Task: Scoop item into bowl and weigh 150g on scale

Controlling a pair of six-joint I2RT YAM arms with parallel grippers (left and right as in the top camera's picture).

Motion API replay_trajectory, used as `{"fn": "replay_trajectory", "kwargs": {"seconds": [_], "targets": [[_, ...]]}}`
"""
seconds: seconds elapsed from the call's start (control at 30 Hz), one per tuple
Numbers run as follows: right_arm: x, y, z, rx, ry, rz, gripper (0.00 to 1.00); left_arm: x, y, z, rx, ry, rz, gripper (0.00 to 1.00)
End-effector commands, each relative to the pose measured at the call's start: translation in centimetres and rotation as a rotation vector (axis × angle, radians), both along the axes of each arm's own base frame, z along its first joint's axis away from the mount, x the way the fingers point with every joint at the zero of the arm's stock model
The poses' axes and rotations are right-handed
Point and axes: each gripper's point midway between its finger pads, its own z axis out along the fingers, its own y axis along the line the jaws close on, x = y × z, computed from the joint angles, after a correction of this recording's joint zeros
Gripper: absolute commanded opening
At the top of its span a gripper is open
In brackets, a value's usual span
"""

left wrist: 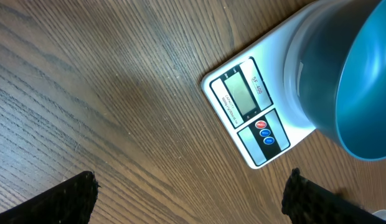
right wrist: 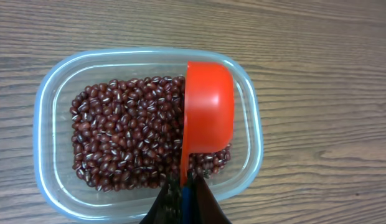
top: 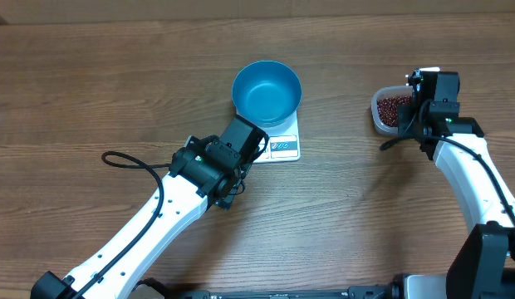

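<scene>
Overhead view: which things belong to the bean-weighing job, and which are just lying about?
Job: beans, their tub, scoop, bowl, scale.
Lying about: nothing.

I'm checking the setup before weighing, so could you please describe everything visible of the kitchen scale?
The scale is a flat white plastic rectangle lying on the wooden table. Its front strip holds a grey display showing no digits, plus one red and two blue buttons. The blue bowl stands on its platform.
</scene>
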Motion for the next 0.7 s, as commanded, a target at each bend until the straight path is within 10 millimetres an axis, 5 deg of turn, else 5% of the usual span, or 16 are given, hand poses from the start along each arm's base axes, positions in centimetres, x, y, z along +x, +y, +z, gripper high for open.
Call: {"fn": "replay_trajectory", "kwargs": {"seconds": [0.0,0.67], "targets": [[1.0,-0.9,1.7,-0.050,-0.037,-0.014,0.04,0.0,0.4,-0.5,0.029,0.006,-0.009,0.97],[0.9,-0.1,-1.8,-0.002,0.051,0.007,0.04,0.0,0.4,-0.5,0.029,0.006,-0.010,0.97]]}}
